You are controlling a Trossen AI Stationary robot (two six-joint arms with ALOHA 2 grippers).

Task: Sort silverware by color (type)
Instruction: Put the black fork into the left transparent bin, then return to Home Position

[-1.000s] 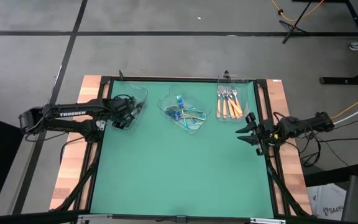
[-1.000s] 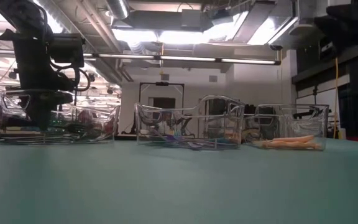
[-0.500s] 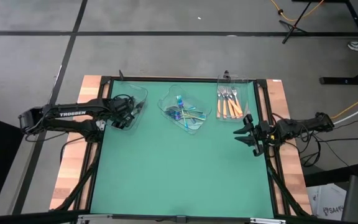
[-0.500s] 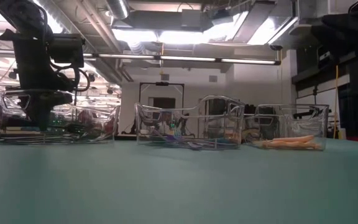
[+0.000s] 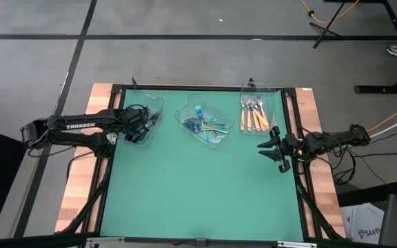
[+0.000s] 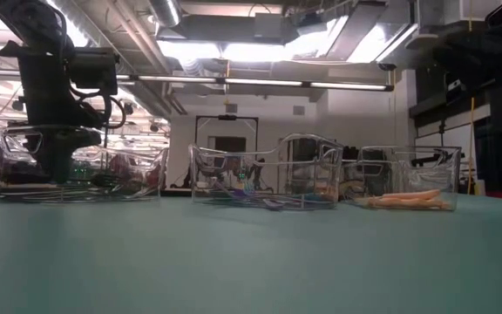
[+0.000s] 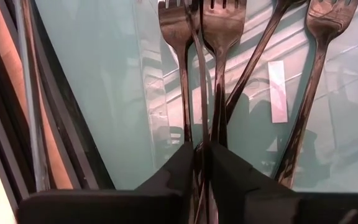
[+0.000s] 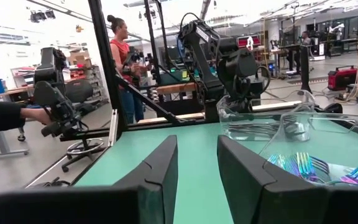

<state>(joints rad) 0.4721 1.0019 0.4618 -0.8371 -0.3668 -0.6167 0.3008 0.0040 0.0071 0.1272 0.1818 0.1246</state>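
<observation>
Several dark forks (image 7: 222, 25) lie flat in the clear tray (image 5: 147, 114) at the table's far left. My left gripper (image 7: 202, 149) reaches down into that tray, its fingers close on either side of one thin dark fork handle. Iridescent blue-purple silverware (image 5: 205, 125) fills the middle tray (image 6: 264, 179). Orange-handled forks (image 5: 253, 117) lie in the far right tray (image 6: 408, 179). My right gripper (image 5: 271, 146) hovers open at the table's right edge, pointing level toward the left, with nothing between its fingers (image 8: 160, 168). My left gripper has a dark fork's handle (image 7: 199, 127) between its two fingers, seen edge-on. The fingers slant down from the table's left and lie along the handle. The fork's head rests in the tray among the other dark forks.
The green mat (image 5: 198, 186) lies bare in front of the three trays. Black frame rails (image 5: 298, 172) run along the table's sides. Beyond the table a person (image 8: 126, 62) stands, and a hand (image 8: 36, 115) holds a device at the left.
My right gripper has shifted a little toward the table's left, staying open. The left arm and the trays have kept still.
</observation>
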